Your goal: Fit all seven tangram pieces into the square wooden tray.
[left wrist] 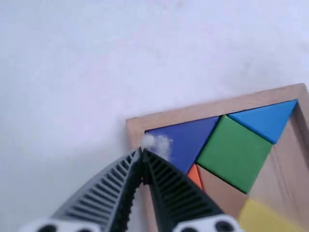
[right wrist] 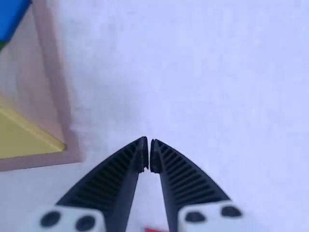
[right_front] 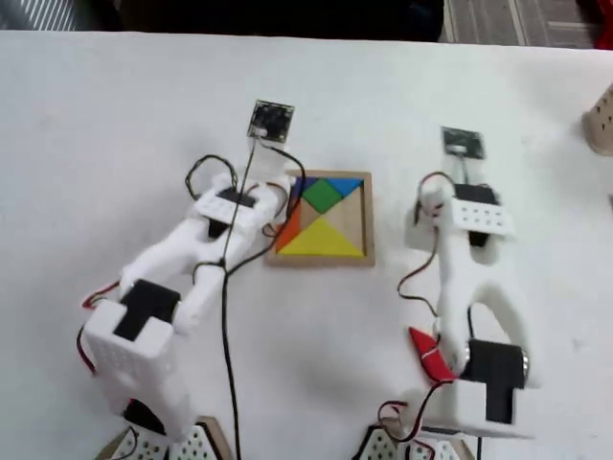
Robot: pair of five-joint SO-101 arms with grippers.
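1 white table [right_front: 115, 115] carries the square wooden tray [right_front: 368, 216] at its centre. 2 grippers flank it: the left gripper [left wrist: 143, 153], jaws pressed together and empty, hangs over the tray's 10 o'clock corner, at the dark blue piece [left wrist: 186, 137]; the right gripper [right wrist: 148, 145], likewise closed on nothing, stands at 3 o'clock over bare table. The tray's bare-looking wood patch [right_front: 350, 218] faces 3 o'clock, nearer the right gripper.

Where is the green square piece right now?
In the high view the green square lies inside the wooden tray near the centre, toward its far edge, between the dark blue piece and the light blue triangle.
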